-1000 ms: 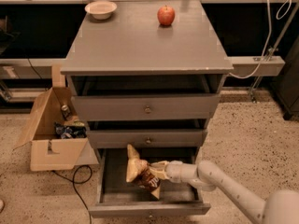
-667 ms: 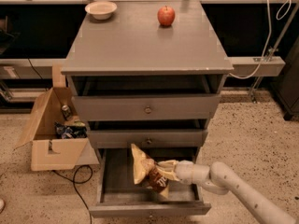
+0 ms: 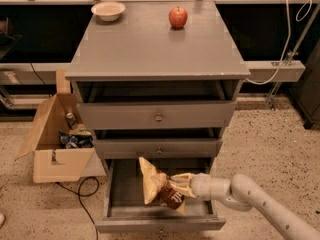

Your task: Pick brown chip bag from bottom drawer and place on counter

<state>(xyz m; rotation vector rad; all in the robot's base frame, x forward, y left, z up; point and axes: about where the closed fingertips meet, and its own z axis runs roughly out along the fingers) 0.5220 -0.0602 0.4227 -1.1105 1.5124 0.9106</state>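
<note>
The bottom drawer of the grey cabinet is pulled open. My gripper reaches into it from the right and is shut on the brown chip bag. The bag hangs at a slant from the fingers, its tan end pointing up and left near the middle drawer's front, lifted off the drawer floor. The counter is the flat grey top of the cabinet, well above the gripper.
A red apple and a pale bowl stand at the back of the counter. Two shut drawers sit above the open one. An open cardboard box with items and a black cable lie on the speckled floor at the left.
The gripper has lifted the chip bag higher in the drawer, and the bag is still slanted, its tan end near the middle drawer.
</note>
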